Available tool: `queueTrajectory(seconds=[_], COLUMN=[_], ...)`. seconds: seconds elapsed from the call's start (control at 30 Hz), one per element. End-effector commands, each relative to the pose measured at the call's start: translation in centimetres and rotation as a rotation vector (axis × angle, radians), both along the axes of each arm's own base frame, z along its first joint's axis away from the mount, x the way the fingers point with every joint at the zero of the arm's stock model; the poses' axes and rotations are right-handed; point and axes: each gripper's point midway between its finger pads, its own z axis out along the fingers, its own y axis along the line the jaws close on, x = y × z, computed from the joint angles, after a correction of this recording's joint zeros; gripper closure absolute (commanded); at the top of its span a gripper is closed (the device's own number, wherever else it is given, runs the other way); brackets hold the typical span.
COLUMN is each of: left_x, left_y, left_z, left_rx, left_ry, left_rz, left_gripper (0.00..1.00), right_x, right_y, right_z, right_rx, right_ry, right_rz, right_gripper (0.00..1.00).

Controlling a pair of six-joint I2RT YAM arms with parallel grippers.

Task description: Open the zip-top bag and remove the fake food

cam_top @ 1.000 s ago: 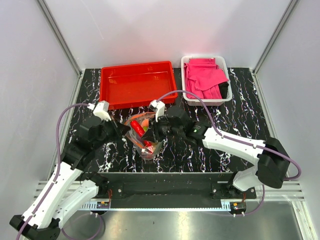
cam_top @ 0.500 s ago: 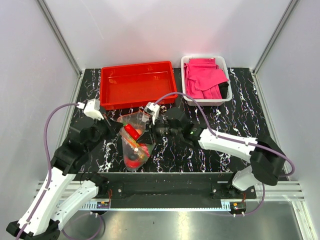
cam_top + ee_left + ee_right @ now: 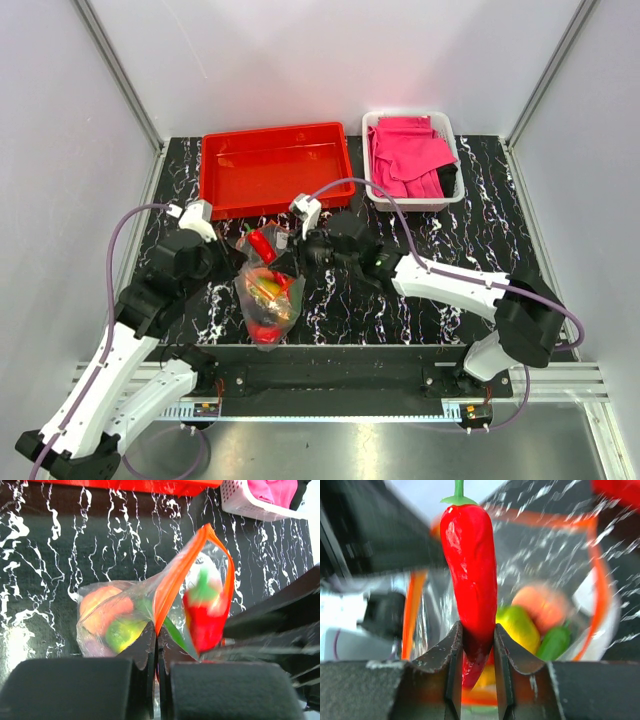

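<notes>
Left side first: your left gripper [image 3: 156,652] is pinched fully shut on one lip of the bag [image 3: 120,620], right beside the orange zip strip [image 3: 175,575]. Vs. a sec ago the bag has swung over toward the left arm. It now hangs below that gripper w/ the mouth up & gaping, not bunched low between the two grippers. Most of the fake food [image 3: 268,300] sits in the belly under the left gripper: orange, yellow-green & red pieces. I'd say opening is done & emptying has begun.

Your right gripper [image 3: 476,650] is part-closed, clamping the pointed end of the red chili [image 3: 469,560], stem up. The chili has come up to the mouth, just ahead of the left fingers. Can't tell if it's fully clear of the strip, as the wrist views are blurred.

Pose: left arm has its elbow bent & wrist aimed right at the bag. Right arm is stretched long & low across the table [image 3: 450,230], wrist aimed left. The tray [image 3: 230,170] lies beyond both grippers.
</notes>
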Motion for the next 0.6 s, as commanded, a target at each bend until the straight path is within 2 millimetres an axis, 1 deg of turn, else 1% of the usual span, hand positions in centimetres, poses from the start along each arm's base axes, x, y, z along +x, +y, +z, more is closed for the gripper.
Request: queueTrajectory(seconds=[0.0,0.03,0.07,0.1,0.17,0.2,0.23,0.27,0.3,0.33,0.37,0.4,0.43,0.47,0.5,0.53,0.57], left_x=[-0.3,-0.3,-0.3,-0.4,-0.4,-0.3,-0.3,-0.2,-0.2,-0.2,-0.1,-0.2,-0.2,-0.2,-0.1,-0.2,-0.3], left_y=[-0.7,-0.7,-0.6,-0.5,-0.2,0.0,0.1,0.4,0.5,0.6,0.9,1.1,1.4,1.6,1.6,1.6,0.7], left_z=[0.8,0.9,0.9,0.9,0.8,0.9,1.0,1.2,1.2,1.5,1.6,1.4,1.8,1.9,2.0,2.2,2.4], left_rx=[-0.036,-0.034,-0.028,-0.023,-0.014,-0.009,-0.002,0.005,0.011,0.019,0.031,0.045,0.055,0.061,0.063,0.054,0.030], left_ry=[-0.028,-0.030,-0.035,-0.032,-0.036,-0.044,-0.050,-0.058,-0.059,-0.069,-0.074,-0.070,-0.085,-0.089,-0.095,-0.108,-0.120], left_rz=[-0.039,-0.041,-0.045,-0.040,-0.033,-0.020,-0.019,-0.008,-0.005,-0.005,0.006,0.008,0.012,0.017,0.018,0.014,-0.030], left_gripper=[1.00,1.00,1.00,1.00,1.00,1.00,1.00,1.00,1.00,1.00,1.00,1.00,1.00,1.00,1.00,1.00,1.00], right_x=[3.2,3.5,3.7,3.9,4.2,4.7,5.5,5.9,6.5,7.4,8.4,9.3,10.2,11.7,12.8,13.7,15.6], right_y=[1.1,1.5,1.7,2.1,2.5,2.5,2.5,2.4,2.5,2.5,2.3,2.5,2.1,1.4,1.4,1.0,-0.1], right_z=[7.5,7.4,7.9,8.9,9.3,10.4,10.2,10.5,12.0,11.1,11.1,11.6,10.9,10.8,10.4,9.7,9.7], right_rx=[0.145,0.146,0.158,0.178,0.189,0.205,0.189,0.183,0.198,0.158,0.142,0.138,0.097,0.085,0.073,0.052,0.045], right_ry=[-0.083,-0.076,-0.071,-0.075,-0.062,-0.070,-0.072,-0.073,-0.089,-0.088,-0.095,-0.108,-0.111,-0.116,-0.115,-0.104,-0.105], right_rz=[-0.149,-0.153,-0.156,-0.157,-0.169,-0.188,-0.221,-0.235,-0.246,-0.270,-0.293,-0.311,-0.338,-0.367,-0.383,-0.396,-0.432], right_gripper=[1.00,1.00,1.00,1.00,1.00,1.00,1.00,1.00,1.00,1.00,1.00,1.00,1.00,1.00,1.00,1.00,1.00])
